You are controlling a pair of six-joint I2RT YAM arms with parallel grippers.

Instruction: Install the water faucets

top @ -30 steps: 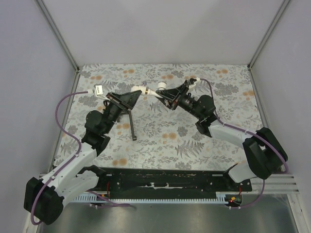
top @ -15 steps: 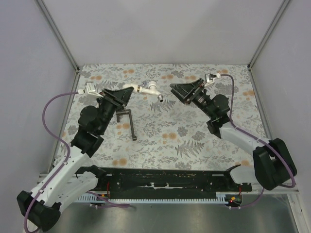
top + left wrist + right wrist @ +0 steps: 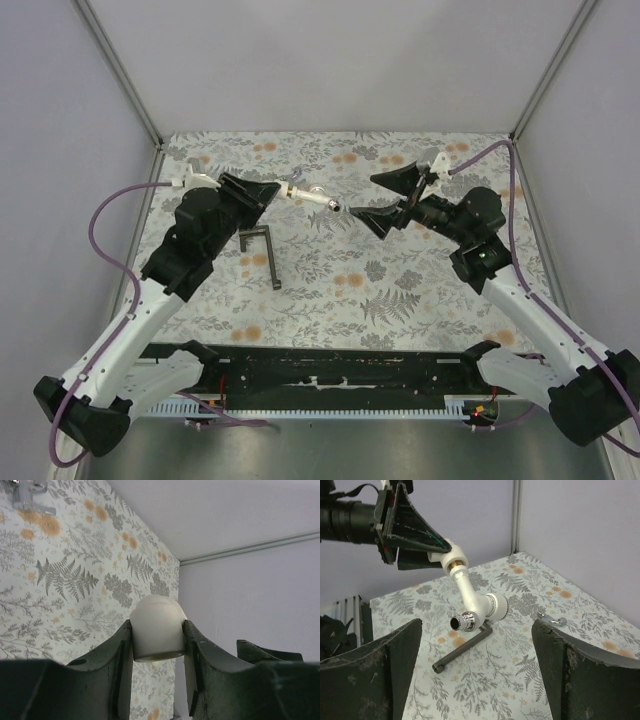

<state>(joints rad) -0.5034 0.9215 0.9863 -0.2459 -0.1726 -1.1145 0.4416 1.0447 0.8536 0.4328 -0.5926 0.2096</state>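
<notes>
Left gripper (image 3: 272, 190) pinches the white bent plastic water faucet with chrome tip (image 3: 312, 196) by its rounded end, upper centre of top view, off the floral table (image 3: 400, 290). Right gripper (image 3: 373, 200) spread wide, empty, just right of it. Risk: one-end grip could let faucet pivot or slip out.

We find no legible text, label, brand, number or sign in any view. The water faucet (image 3: 468, 592) shows no marking that we can read. The desk (image 3: 400, 290) shows only a floral and fern print.
</notes>
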